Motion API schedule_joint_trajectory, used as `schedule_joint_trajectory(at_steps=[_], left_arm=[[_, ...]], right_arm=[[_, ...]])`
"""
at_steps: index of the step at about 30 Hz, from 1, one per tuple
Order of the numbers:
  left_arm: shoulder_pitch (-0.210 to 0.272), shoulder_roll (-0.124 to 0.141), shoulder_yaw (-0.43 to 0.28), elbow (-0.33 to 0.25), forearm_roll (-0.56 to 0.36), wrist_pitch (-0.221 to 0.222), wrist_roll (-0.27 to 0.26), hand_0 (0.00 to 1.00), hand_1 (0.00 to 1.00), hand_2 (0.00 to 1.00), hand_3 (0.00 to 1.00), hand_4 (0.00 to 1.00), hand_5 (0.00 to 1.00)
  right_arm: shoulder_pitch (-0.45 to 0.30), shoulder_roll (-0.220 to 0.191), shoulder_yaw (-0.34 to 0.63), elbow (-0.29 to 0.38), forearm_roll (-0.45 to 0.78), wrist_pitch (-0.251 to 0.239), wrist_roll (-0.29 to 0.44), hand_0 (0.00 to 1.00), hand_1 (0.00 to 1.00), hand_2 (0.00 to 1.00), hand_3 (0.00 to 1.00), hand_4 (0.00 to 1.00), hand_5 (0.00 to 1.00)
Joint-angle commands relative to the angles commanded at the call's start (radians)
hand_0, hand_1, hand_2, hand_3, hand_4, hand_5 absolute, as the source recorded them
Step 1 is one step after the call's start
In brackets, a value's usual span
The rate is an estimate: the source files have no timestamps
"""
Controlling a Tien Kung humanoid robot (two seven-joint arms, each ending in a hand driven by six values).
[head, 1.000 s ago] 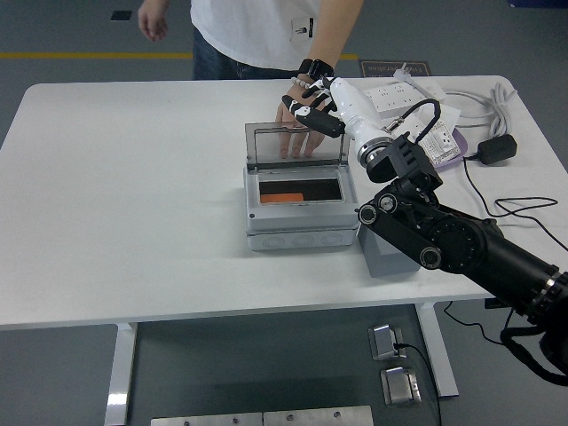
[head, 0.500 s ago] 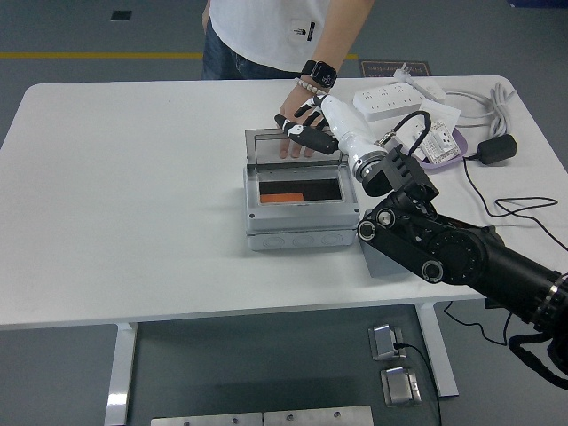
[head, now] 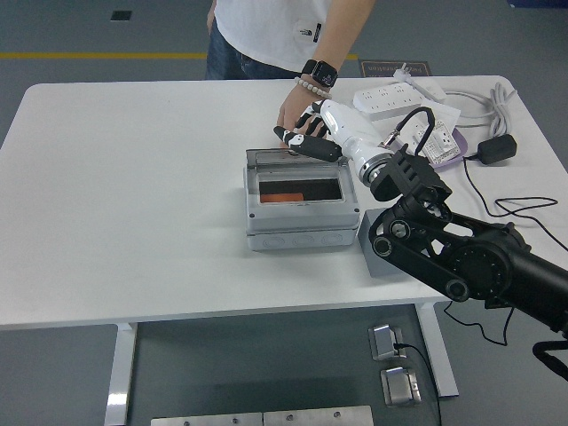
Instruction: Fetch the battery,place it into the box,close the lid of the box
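A grey box (head: 297,226) stands at the table's middle. Its clear lid (head: 288,160) is tilted forward, partly down over the opening. An orange battery (head: 282,197) lies inside the box. My right hand (head: 306,140) is white with black fingertips. It rests on the lid's top edge with its fingers stretched out and holds nothing. A person's hand (head: 295,114) is just behind my hand at the lid's far side. My left arm is out of view.
A person stands at the table's far side. White power strips (head: 390,98), a purple tray (head: 444,146), cables and a black adapter (head: 497,148) lie at the back right. A grey block (head: 377,257) sits right of the box.
My right hand has moved left and down onto the lid. The lid has tipped forward from upright toward the box. The person's hand is still behind the lid.
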Motion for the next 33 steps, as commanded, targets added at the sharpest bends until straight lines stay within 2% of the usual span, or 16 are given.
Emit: schedule_joint_trajectory(at_steps=[3,4,19,29,33], left_arm=[[0.001,0.000,0.001,0.000,-0.003,0.000,-0.001,0.391,0.602,0.529,0.482,0.002,0.002],[0.001,0.000,0.002,0.000,-0.004,0.000,-0.001,0.392,0.601,0.529,0.483,0.002,0.002],[0.002,0.000,0.001,0.000,-0.007,0.004,-0.002,0.390,0.600,0.529,0.480,0.002,0.002],[0.004,-0.002,0.011,0.000,-0.017,0.004,-0.005,0.390,0.601,0.527,0.481,0.002,0.002],[0.004,-0.001,0.010,0.000,-0.014,0.004,-0.005,0.390,0.601,0.527,0.481,0.002,0.002]], right_arm=[[-0.005,-0.008,-0.007,0.009,0.004,0.006,-0.006,0.370,0.441,0.470,0.466,0.835,0.858],[-0.007,-0.010,-0.010,0.011,0.005,0.008,-0.008,0.340,0.411,0.428,0.387,0.838,0.866],[-0.018,-0.044,-0.049,0.066,-0.003,0.038,-0.035,0.305,0.401,0.417,0.364,0.835,0.873],[-0.034,-0.052,-0.059,0.063,0.008,0.034,-0.028,0.293,0.372,0.385,0.347,0.832,0.893],[-0.041,-0.059,-0.033,0.069,-0.006,0.033,-0.030,0.293,0.372,0.385,0.347,0.832,0.893]])
